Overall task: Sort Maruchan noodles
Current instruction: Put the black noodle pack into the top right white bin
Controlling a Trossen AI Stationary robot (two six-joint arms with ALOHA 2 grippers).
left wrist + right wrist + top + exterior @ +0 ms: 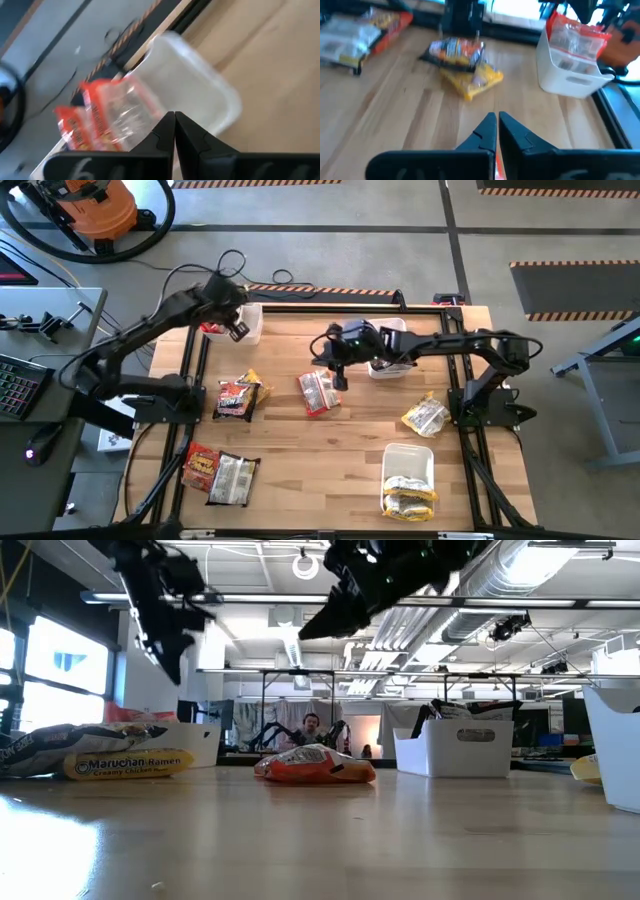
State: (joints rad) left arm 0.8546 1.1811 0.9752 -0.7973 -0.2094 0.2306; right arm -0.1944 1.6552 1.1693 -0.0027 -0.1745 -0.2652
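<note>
Sorting partly done: red Maruchan packets (212, 329) are lodged in the far-left bin (250, 326), yellow ones (410, 498) in the near-right bin (408, 457). Six packets are left loose on the bench (330, 455), among them a red packet (319, 392) at centre. The left hand (238, 330), fingers together and empty, is held over the far-left bin; the right hand (338, 381), likewise closed and empty, is poised above the central packet.

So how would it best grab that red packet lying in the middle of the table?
The red packet lies flat and alone on bare wood, just below the right gripper. Probably best from straight above, jaws pinching across its narrow width near the middle, where the crinkly plastic can bunch up.
</note>
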